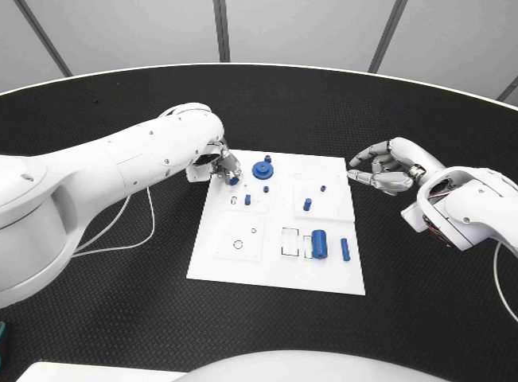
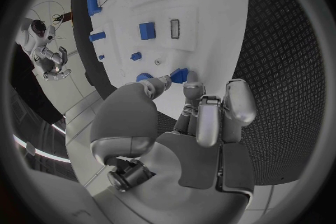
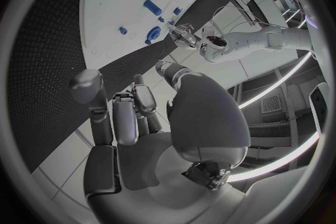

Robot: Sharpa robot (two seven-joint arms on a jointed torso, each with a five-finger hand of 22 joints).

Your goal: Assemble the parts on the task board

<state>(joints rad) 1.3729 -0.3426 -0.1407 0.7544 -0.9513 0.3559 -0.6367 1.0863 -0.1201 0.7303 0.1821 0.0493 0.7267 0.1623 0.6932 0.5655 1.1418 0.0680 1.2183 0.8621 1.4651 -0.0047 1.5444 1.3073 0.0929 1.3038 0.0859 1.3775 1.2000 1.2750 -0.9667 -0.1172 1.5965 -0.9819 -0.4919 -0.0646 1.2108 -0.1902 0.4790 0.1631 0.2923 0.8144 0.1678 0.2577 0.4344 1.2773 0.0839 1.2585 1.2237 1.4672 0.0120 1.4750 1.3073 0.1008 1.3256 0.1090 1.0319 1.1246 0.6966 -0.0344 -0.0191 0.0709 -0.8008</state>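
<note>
Fingertips (image 2: 183,87) of my left hand (image 1: 219,165) pinching a small blue peg (image 2: 179,74) above the task board (image 1: 242,267), right hand (image 1: 385,167) curled empty; any tilt could jam it.

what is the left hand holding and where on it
The left hand pinches a small blue part by its end, over the task board.

I see a white board (image 1: 276,263) carrying blue parts (image 1: 318,243) on a black, ridge-patterned table (image 1: 98,318); both arms are white, their hands (image 1: 221,165) silver.
</note>
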